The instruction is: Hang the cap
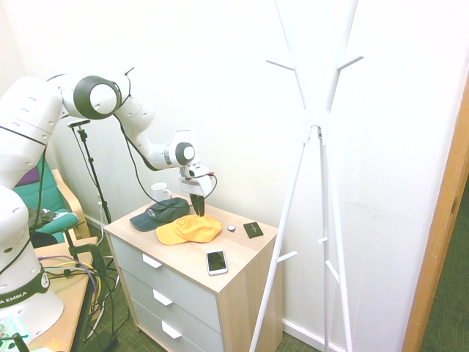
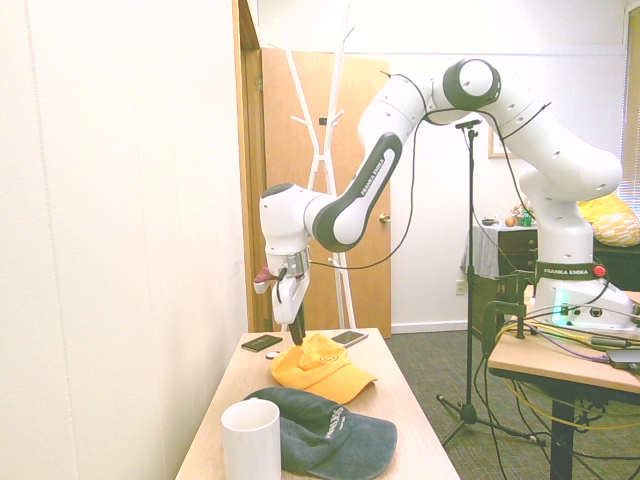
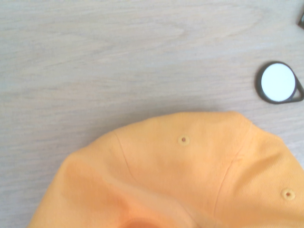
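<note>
In the second exterior view, a white mug (image 2: 252, 442) stands at the bottom, left of centre, on the chest of drawers (image 2: 398, 392). Just beside it lies the dark navy cap (image 2: 345, 440), brim toward the lower right. Beyond that, near the centre, the yellow-orange cap (image 2: 322, 368) rests on the same top, brim to the right. The claw (image 2: 299, 343) points down at its crown; whether it is spread or pressed together I cannot tell. Farther back are a phone (image 2: 349, 338) and a dark card (image 2: 262, 343), then the white coat stand (image 2: 317, 158) before a wooden door (image 2: 372, 290).
</note>
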